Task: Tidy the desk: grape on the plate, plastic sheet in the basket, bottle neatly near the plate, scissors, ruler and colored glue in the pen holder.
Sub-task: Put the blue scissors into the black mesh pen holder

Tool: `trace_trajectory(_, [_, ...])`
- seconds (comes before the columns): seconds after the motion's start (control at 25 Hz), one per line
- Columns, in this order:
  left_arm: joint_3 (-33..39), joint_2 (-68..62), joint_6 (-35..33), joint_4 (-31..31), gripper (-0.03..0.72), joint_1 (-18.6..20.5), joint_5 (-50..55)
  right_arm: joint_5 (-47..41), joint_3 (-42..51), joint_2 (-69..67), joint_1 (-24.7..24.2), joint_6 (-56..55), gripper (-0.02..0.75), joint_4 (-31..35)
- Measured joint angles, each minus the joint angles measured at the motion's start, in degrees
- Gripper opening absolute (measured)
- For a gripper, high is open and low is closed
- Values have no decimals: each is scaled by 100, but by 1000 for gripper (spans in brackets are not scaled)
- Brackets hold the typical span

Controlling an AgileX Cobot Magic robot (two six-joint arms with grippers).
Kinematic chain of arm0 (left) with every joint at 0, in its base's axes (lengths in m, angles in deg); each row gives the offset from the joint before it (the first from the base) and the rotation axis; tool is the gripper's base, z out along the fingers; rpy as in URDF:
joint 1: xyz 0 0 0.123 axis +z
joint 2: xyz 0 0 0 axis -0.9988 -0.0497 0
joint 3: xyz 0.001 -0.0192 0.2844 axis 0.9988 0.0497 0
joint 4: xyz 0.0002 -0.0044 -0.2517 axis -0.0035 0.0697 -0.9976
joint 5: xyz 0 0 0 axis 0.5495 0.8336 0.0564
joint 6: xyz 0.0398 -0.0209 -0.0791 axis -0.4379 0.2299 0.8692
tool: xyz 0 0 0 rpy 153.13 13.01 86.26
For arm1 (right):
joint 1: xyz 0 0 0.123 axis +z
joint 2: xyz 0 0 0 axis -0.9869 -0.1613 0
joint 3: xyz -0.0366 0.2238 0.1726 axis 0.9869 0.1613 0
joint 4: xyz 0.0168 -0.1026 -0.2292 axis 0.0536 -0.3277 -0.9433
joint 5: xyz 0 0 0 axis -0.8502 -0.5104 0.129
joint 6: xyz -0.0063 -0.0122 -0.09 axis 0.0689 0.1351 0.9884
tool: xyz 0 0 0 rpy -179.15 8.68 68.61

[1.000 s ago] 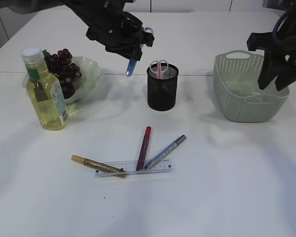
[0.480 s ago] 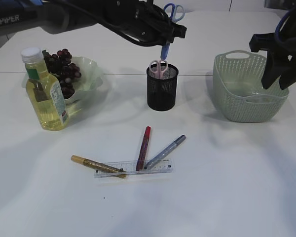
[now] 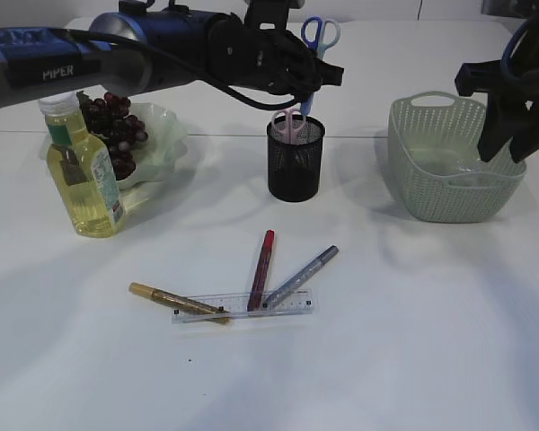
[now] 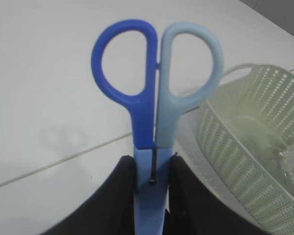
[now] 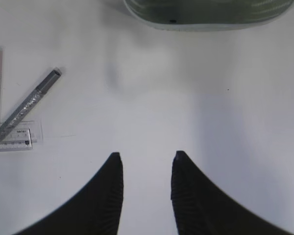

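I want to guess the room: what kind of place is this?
Probably a lab's mock desk: a white table with a pen holder, ruler and glue pens, worked by robot arms.

Blue scissors are up in the air, top middle of the frame, handles up, blades down over the black mesh pen holder, which already has pink scissors in it. Grapes sit on the green plate upper left with the oil bottle upright right in front. The clear ruler lies flat lower middle with gold, red and silver glue pens across it.

Pen holder between plate left and basket right, ruler in front.
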Motion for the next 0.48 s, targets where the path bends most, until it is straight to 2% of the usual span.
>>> trace_trajectory(0.48, [0, -167, 0, 217, 162, 0, -173, 63, 0, 0, 0, 0, 281, -37])
